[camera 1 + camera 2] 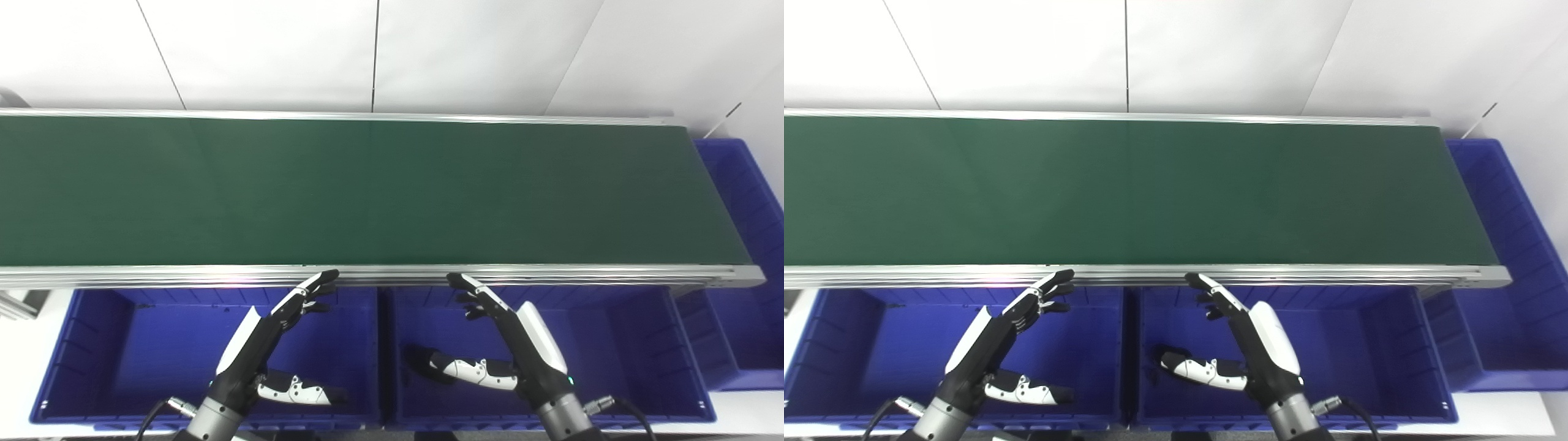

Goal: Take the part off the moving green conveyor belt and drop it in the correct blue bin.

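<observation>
The green conveyor belt (367,190) runs across the view and carries no part that I can see. My left hand (269,343) is open and empty, held over the left blue bin (104,349), fingertips near the belt's front rail. My right hand (508,337) is open and empty over the middle blue bin (631,349), thumb pointing left. Both bins look empty.
A third blue bin (747,245) stands at the belt's right end. The aluminium front rail (392,274) of the conveyor runs just beyond my fingertips. A white wall lies behind the belt.
</observation>
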Controlling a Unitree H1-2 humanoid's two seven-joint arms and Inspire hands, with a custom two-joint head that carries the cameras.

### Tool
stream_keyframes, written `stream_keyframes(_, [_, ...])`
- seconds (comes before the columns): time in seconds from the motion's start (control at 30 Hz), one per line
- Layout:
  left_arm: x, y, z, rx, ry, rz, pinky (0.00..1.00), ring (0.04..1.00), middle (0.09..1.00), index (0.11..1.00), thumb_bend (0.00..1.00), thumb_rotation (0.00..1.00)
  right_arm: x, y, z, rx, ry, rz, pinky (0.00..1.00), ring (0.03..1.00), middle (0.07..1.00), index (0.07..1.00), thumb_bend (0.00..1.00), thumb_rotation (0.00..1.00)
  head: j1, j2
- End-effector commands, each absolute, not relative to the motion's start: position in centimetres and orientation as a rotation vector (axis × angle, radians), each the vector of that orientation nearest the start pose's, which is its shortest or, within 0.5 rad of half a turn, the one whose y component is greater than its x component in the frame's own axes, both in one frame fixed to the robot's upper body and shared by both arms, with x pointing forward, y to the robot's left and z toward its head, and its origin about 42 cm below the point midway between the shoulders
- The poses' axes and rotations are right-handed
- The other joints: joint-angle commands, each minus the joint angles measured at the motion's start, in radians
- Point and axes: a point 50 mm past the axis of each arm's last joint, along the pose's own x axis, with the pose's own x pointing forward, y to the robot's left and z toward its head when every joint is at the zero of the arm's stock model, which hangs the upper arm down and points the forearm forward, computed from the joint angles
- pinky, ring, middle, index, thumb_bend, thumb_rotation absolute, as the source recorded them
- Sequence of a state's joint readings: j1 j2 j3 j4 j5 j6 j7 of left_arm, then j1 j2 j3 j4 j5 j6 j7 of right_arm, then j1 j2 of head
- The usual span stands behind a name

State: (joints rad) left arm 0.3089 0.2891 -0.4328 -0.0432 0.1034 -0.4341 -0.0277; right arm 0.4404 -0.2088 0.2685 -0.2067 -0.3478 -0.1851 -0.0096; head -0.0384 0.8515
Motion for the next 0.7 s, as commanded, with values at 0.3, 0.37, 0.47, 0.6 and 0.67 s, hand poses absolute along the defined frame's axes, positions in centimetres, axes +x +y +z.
stream_keyframes(0.3, [14.1, 19.5, 5.1, 0.207, -0.132, -0.475, 0.76, 0.87, 0.924, 0.895, 0.8, 0.32, 11.3, -20.9, 5.0, -0.307, -0.029, 0.215, 0.75, 0.843, 0.888, 0.936, 0.77, 0.39, 0.009, -0.055])
stream_keyframes(0.37, [14.1, 19.6, 5.0, 0.203, -0.127, -0.469, 0.76, 0.869, 0.923, 0.896, 0.81, 0.33, 11.1, -20.8, 4.7, -0.297, -0.031, 0.204, 0.75, 0.843, 0.888, 0.937, 0.77, 0.39, 0.009, -0.061])
stream_keyframes(0.47, [14.0, 19.6, 4.8, 0.191, -0.118, -0.453, 0.76, 0.868, 0.915, 0.886, 0.81, 0.32, 10.9, -20.8, 4.4, -0.273, -0.036, 0.19, 0.76, 0.85, 0.886, 0.943, 0.78, 0.38, 0.009, -0.063])
stream_keyframes(0.6, [13.9, 19.6, 4.6, 0.189, -0.11, -0.449, 0.76, 0.871, 0.922, 0.89, 0.81, 0.33, 10.7, -20.8, 4.1, -0.266, -0.041, 0.18, 0.78, 0.862, 0.891, 0.95, 0.78, 0.38, 0.006, -0.07])
stream_keyframes(0.67, [13.8, 19.5, 4.5, 0.187, -0.105, -0.447, 0.76, 0.873, 0.924, 0.891, 0.81, 0.32, 10.7, -20.8, 4.1, -0.261, -0.045, 0.165, 0.79, 0.86, 0.888, 0.943, 0.78, 0.37, 0.006, -0.073])
